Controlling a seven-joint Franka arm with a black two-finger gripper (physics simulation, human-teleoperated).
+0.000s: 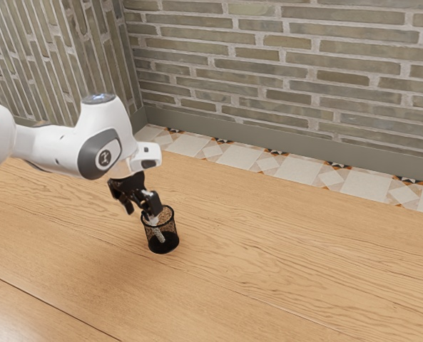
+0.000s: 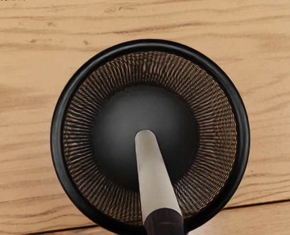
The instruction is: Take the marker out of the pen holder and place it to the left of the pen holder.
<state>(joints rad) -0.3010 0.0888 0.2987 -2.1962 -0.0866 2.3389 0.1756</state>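
From where I stand, the pincer [image 1: 143,211] hangs over the pen holder's rim at the exterior view's left, its two fingers spread with nothing pinched. The marker [image 2: 155,178] leans inside the pen holder [image 1: 172,239], dark end up by the rim. I'd center the fingers on that end, close gently, then lift straight till it clears; dragging sideways too soon could tip the mesh cup.

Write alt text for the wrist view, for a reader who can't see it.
A pale grey marker with a dark end slants inside a round black mesh pen holder, seen from above. The marker crosses the holder's dark bottom, its dark end over the rim; the pen holder stands on a wood-grained table.
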